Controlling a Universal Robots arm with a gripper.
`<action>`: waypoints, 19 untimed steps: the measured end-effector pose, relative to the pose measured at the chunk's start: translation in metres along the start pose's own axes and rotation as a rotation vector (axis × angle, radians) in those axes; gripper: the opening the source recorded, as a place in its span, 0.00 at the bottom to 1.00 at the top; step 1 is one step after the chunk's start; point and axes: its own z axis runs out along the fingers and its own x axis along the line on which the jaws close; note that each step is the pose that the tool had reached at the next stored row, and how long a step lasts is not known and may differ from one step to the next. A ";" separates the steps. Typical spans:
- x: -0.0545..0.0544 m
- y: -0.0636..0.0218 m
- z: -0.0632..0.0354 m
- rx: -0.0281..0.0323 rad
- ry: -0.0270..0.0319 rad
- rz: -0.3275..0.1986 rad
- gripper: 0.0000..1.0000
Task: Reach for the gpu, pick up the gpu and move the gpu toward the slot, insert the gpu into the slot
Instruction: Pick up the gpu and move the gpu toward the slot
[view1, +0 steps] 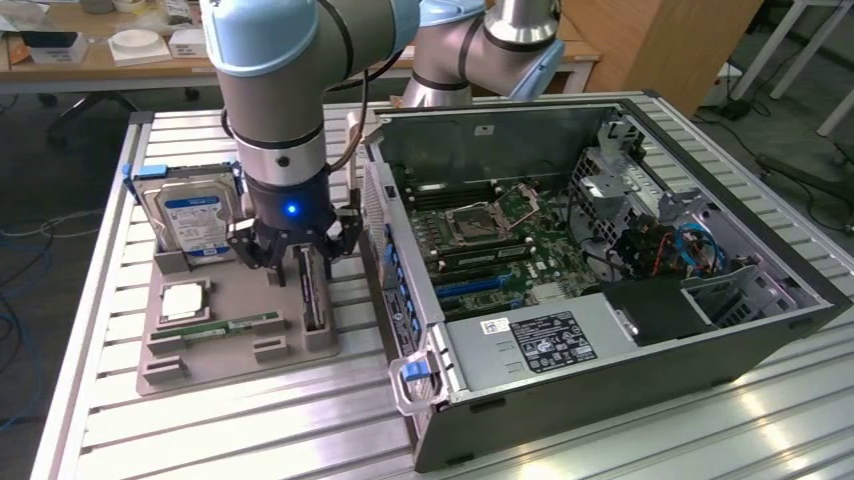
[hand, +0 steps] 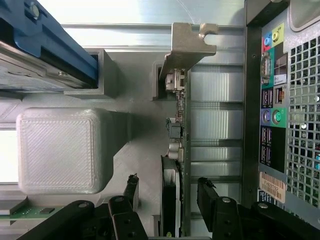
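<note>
My gripper (hand: 169, 189) stands wide, its dark fingers (hand: 131, 186) one on either side of the gpu (hand: 182, 115) with a gap showing on both sides, so nothing is clamped. The stretch of card nearest the wrist is cut off behind the gripper body, so I cannot tell how deep the fingers reach along it. Seen edge-on, the gpu is a thin dark board studded with small components, capped at its far end by a pale bent metal bracket (hand: 192, 45). In the exterior view the gripper (view1: 300, 268) hangs right over the gpu (view1: 314, 300), which stands on edge in a groove of the grey printed tray (view1: 200, 350), on the side nearest the case; its upper end is masked by the fingers. Beyond it on the tray lie a green memory stick (view1: 220, 325) and a processor (view1: 184, 298), and a hard drive (view1: 194, 215) stands partly behind the arm. The open computer case (view1: 641, 330) sits just beside the tray, on the slatted aluminium table (view1: 94, 420); I cannot single out the target slot among its motherboard parts.
</note>
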 end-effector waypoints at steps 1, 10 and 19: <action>0.000 0.0000 0.0000 0.0000 0.0000 0.000 0.59; 0.000 0.0000 0.0000 0.0000 0.0000 0.000 0.49; 0.000 0.0000 0.0001 0.0000 0.0000 0.000 0.34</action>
